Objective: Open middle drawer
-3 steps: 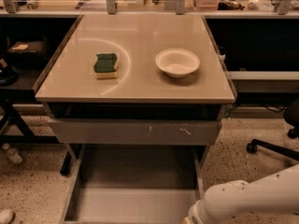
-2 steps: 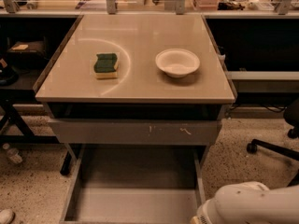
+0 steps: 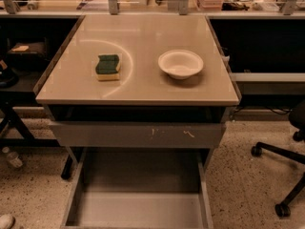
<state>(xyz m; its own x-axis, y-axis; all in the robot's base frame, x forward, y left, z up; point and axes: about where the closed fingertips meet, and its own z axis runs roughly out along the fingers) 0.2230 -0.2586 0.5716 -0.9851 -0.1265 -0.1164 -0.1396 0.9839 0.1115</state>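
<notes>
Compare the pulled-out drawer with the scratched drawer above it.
The middle drawer is pulled out, baring its tray interior; the scratched drawer shows only its front. The scratched drawer carries white marks; the middle drawer's tray looks smooth. The middle drawer sits lower. Both are grey and wide. The gripper is out of view.

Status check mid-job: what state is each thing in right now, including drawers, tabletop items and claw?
middle drawer: pulled out, tray bare.
scratched drawer front: looks shut, above the open tray.
bowl: upright, empty.
sponge: lying flat, green side up.
claw: not in view.
</notes>
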